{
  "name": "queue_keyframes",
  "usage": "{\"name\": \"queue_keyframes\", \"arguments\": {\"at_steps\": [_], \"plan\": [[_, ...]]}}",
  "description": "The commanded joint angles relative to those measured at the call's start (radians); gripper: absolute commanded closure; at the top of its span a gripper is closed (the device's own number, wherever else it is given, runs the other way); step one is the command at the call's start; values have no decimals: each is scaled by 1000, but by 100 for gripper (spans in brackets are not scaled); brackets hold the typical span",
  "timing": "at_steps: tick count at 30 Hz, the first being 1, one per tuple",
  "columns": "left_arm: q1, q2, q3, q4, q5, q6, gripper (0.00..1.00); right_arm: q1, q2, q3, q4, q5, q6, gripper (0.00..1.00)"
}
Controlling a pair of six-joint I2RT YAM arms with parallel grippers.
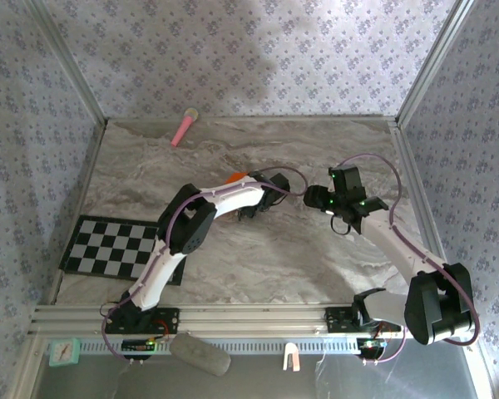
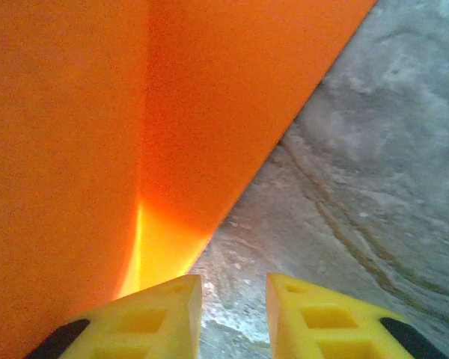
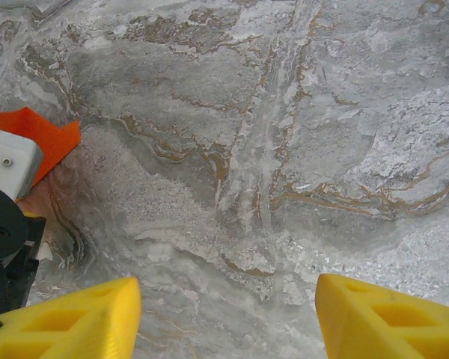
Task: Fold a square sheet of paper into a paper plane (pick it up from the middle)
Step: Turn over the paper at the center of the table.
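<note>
- The scene is a grey marble table (image 1: pixel 316 258) closed in by walls with a small flower pattern (image 1: pixel 258 50).
- The square sheet of paper (image 2: pixel 97 134) lies near the middle of the table, toward the far side. From above only a small orange corner is visible past the left arm. In the left wrist view it has a crease, and one part seems to stand up from the marble, with light shining through at the bottom.
- The left gripper (image 2: pixel 233 299) is low, right at the paper. Its yellow fingers are a little apart with bare marble between them and the paper lies beside the left finger, not inside, so it grasps nothing.
- The right gripper (image 3: pixel 228 314) hangs over bare marble with jaws wide and nothing in them; the orange corner is well to its left.
- What could go wrong, in my judgement:
  - The raised flap may spring back, because nothing presses on the crease.
  - The thin sheet may slide or turn on the smooth marble if a finger pushes its edge, as the right gripper is too far away to hold it down.
  - A finger catching the flap could add a wrong crease, and the plane would be crooked.
- Containers: I see no box, tray or bowl. The paper rests directly on the table, and the checkered mat (image 1: pixel 121 247) and the pink stick (image 1: pixel 184 127) lie well apart from it.
</note>
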Motion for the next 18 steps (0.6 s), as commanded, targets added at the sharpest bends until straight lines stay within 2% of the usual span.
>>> {"name": "queue_keyframes", "arguments": {"at_steps": [1,11,14,18], "plan": [[-16,-45,20,-26,110,-41,68,-12,-1,-8,-4,-6,26,36],[-32,-318,-226,145,605,-205,58,-29,12,-6,14,-26,49,36],[-18,-410,-285,175,630,-220,53,-28,21,-7,31,-43,56,36],[65,-500,-355,249,651,-211,46,-24,50,-13,66,-94,70,35]]}}
